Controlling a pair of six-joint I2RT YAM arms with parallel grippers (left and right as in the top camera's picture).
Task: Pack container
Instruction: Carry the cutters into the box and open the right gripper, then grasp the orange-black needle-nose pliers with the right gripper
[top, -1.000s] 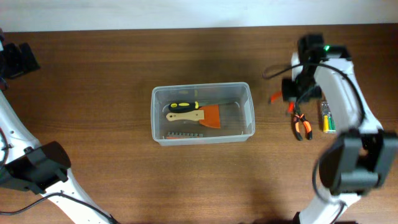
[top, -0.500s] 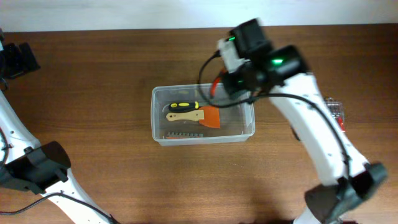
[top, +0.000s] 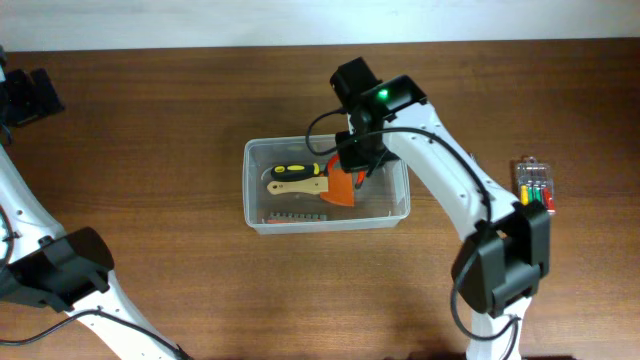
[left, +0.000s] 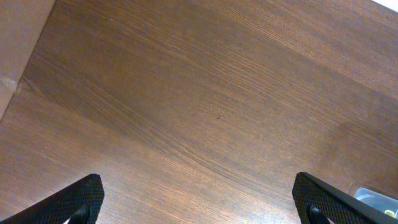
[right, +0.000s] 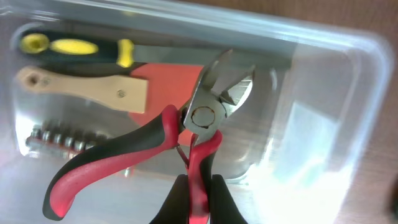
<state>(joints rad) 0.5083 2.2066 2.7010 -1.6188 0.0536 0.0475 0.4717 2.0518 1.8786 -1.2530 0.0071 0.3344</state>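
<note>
Cutters over the container, not released yet.

Container sits mid-desk and holds a yellow-black screwdriver, a wood-handled scraper and a bit strip. Right claw hangs over its right half, pinched on one red handle of the side cutters. The other handle splays free. Left claw is spread wide over bare desk, well apart. Risks as I see them:
- A one-handle grip lets the cutters pivot or slip.
- The free handle may snag the rim on descent.
- The light bin may skid if struck.
- A high drop could bounce off the scraper.

Screwdriver case is outside, near the right edge.
</note>
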